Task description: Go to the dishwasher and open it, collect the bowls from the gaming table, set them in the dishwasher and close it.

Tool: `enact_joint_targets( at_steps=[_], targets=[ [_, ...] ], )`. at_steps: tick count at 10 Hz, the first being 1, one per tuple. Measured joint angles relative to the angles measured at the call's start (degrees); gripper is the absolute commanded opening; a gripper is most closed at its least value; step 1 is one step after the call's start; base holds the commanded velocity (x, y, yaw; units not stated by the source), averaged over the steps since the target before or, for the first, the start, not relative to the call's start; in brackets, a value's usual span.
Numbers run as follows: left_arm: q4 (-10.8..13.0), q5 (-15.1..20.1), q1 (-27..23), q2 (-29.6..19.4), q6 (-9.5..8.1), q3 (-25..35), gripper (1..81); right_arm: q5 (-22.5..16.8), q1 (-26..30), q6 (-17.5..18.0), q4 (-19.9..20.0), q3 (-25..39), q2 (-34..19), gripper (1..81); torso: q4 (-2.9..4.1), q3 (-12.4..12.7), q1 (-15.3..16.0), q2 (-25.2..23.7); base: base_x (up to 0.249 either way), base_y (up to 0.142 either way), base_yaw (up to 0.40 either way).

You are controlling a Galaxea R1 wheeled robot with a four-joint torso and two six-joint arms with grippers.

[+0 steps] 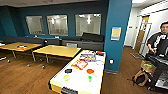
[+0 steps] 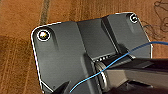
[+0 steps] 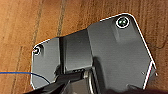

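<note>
A long white gaming table with a yellowish rim (image 1: pixel 56 80) is seen at twelve o'clock; small coloured bowls (image 1: pixel 66 77), judged light and rigid, are best taken by their rims. The state of the fingers cannot be told.

**What you cannot make out here**

In the head view, the gaming table (image 1: pixel 82 75) runs off the bottom edge, so you lose its near end around the dark slot. The small coloured items (image 1: pixel 80 64) on its white top are too blurred for you to name. The person (image 1: pixel 160 37) is cut by the right edge, as is the dark cart (image 1: pixel 160 72) in front of them. In both wrist views the robot's own dark plate hides much of the wooden floor (image 2: pixel 17 50), and you cannot see either gripper's fingers.
</note>
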Motion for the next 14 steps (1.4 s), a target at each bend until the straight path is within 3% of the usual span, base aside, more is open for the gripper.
enact_joint_targets(
  at_steps=[2,9,14],
  targets=[
    [0.0,0.4,0.6,0.1,0.00,0.1,81.1,0.1,0.0,0.0,0.0,0.0,0.0,81.1,0.00,0.0,0.0,0.0,0.000,-0.148,0.000],
    [0.0,0.4,0.6,0.1,0.00,0.0,81.1,0.1,0.2,0.0,0.0,0.0,0.0,81.1,0.00,0.0,0.0,0.0,0.000,0.000,0.000],
    [0.0,0.4,0.7,0.1,0.00,0.0,81.1,0.1,0.2,0.0,0.0,0.0,0.0,81.1,0.00,0.0,0.0,0.0,-0.025,0.101,0.000]
  ],
)
